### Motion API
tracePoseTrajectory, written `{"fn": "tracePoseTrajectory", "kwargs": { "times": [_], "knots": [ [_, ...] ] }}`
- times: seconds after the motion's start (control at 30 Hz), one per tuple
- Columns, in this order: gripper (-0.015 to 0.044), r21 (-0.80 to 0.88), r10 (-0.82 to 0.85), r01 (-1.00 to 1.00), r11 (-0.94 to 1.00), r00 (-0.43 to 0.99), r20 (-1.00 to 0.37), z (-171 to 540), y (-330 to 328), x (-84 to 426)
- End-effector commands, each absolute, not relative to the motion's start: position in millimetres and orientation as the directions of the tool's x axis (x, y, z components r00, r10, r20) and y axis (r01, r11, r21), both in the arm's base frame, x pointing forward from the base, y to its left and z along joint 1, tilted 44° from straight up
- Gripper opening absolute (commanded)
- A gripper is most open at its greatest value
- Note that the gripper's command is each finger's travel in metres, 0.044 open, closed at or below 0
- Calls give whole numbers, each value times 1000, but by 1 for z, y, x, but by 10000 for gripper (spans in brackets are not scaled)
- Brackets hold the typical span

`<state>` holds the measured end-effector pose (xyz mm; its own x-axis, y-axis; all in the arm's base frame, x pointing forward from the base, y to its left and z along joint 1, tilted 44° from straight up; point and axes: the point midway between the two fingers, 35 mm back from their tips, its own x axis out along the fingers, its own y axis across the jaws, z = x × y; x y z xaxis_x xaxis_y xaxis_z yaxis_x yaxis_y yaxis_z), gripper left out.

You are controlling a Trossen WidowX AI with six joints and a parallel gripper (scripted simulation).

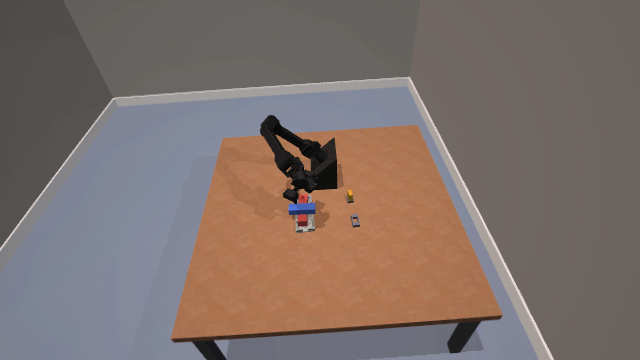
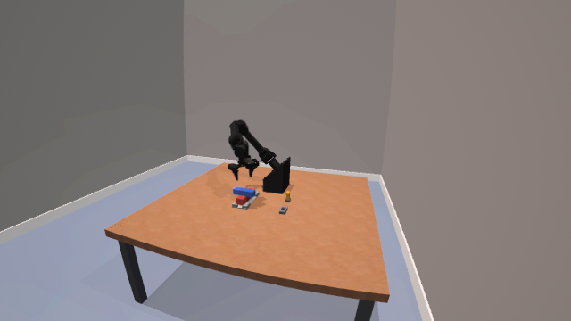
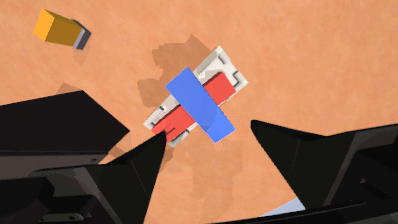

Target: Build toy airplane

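The red fuselage [image 1: 303, 220] [image 2: 241, 200] [image 3: 220, 86] lies lengthwise in the pale grey jig [image 1: 305, 230] [image 3: 218, 64]. The blue wing [image 1: 302, 209] [image 2: 244, 192] [image 3: 200, 105] lies across the top of the fuselage; its tab and the socket under it are hidden. The fuselage's slotted tail end points toward the arm's base and holds no fin. The yellow tail fin [image 1: 350, 194] [image 2: 288, 195] [image 3: 62, 32] stands upright in a small grey holder, apart from the jig. My gripper [image 2: 244, 177] [image 3: 208, 129] is wide open and empty, above the jig and wing, on the arm-base side.
An empty small grey holder [image 1: 355, 220] [image 2: 283, 209] sits on the table [image 1: 340, 280] [image 2: 277, 245] in front of the fin's holder. The arm's black base [image 1: 325, 172] [image 2: 277, 180] stands behind the jig and the fin.
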<state>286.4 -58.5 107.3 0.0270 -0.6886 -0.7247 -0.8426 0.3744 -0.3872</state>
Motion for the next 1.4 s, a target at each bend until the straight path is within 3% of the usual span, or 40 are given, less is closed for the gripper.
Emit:
{"fn": "tracePoseTrajectory", "kwargs": {
  "times": [0.0,0.13,0.63,0.83,1.07,1.2,1.37],
  "knots": [
    [440,-643,-686,-378,666,27,-727,106,-59,288],
    [440,-683,-686,-134,718,27,-727,106,-60,288],
    [440,-681,-685,-135,719,28,-728,104,-57,288],
    [440,-641,-643,-142,754,39,-765,41,21,281],
    [440,-645,-648,-135,752,25,-761,-33,99,225],
    [440,-671,-674,-120,732,24,-739,-63,120,187],
    [440,-673,-675,-119,730,24,-737,-65,120,185]
  ]
}}
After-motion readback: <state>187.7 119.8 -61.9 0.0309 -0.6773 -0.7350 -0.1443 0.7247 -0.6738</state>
